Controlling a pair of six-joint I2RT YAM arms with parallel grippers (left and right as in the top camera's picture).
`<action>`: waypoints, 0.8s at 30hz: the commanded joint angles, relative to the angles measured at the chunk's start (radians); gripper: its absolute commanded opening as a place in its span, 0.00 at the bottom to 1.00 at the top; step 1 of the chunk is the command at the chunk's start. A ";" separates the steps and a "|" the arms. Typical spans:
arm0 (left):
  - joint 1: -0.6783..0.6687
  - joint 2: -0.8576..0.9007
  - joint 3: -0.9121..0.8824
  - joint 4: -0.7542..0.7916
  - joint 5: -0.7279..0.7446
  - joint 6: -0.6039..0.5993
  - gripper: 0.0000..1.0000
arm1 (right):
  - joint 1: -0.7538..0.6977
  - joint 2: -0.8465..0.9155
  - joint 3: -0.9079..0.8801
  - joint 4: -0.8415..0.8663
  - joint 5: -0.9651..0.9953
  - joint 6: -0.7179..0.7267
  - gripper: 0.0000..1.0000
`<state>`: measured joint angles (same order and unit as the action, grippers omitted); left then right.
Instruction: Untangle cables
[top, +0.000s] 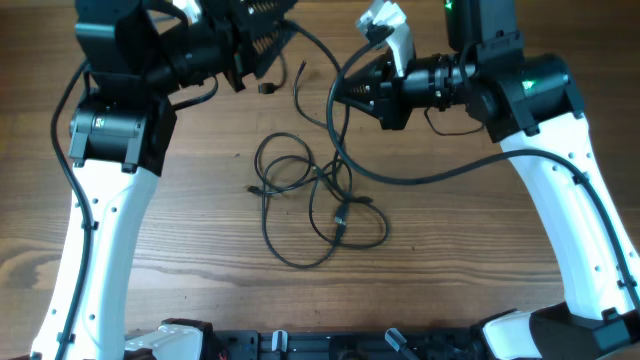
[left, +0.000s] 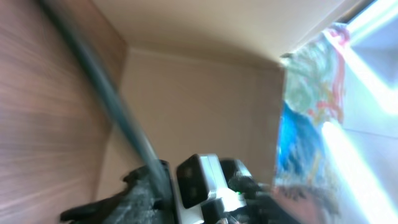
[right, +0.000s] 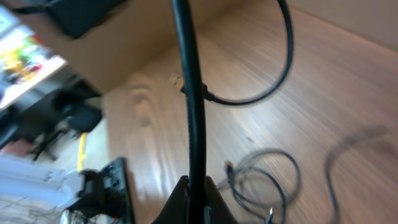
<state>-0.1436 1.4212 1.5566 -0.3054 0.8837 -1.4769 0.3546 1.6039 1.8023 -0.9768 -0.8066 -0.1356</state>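
Overhead view: the cables (top: 322, 180) lie as one loose knot of thin black loops on the table (top: 450, 250), about mid-table and between the two arms. The heap's long axis runs roughly 10 to 4 o'clock, with one big loop sagging toward 6. A silvery plug (top: 342, 215) sits inside the knot pointing about 6 o'clock. A second small end shows at the heap's 9 o'clock edge. Both wrists are up at the far side. The right gripper (top: 336, 95) points toward 9 o'clock and the left gripper (top: 240, 65) toward 3, so they face each other and are close together. The knot lies at about 6–7 o'clock from the right jaws and about 5 o'clock from the left jaws. The right is the nearer of the two. Right wrist view: the jaws are pinched on a lifted cable (right: 191, 93), which leaves the fingers (right: 180, 202) straight ahead and runs out of frame. Its far end is not traceable overhead among the arms' own wires. Left wrist view is blurred. A dark cord crosses it diagonally, and the left jaws are parted, but I cannot tell whether they are holding anything. Judgement: the knot is not yet undone. The next pull should go across the heap's long axis, toward 1 or 7 o'clock, so the loops open rather than cinch. Risk: hauling along the axis tightens the crossing near the plug.
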 joint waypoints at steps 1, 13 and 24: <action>0.005 -0.001 0.008 -0.122 -0.165 0.253 0.90 | -0.013 -0.067 0.016 -0.034 0.268 0.159 0.04; 0.005 -0.001 0.008 -0.640 -0.745 0.689 1.00 | -0.335 -0.262 0.016 -0.198 0.371 0.072 0.04; 0.005 -0.001 0.008 -0.691 -0.797 0.738 1.00 | -0.520 -0.163 0.013 -0.537 -0.076 -0.013 0.04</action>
<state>-0.1436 1.4231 1.5585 -0.9955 0.1135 -0.7742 -0.1669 1.3972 1.8080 -1.4544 -0.8333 -0.1280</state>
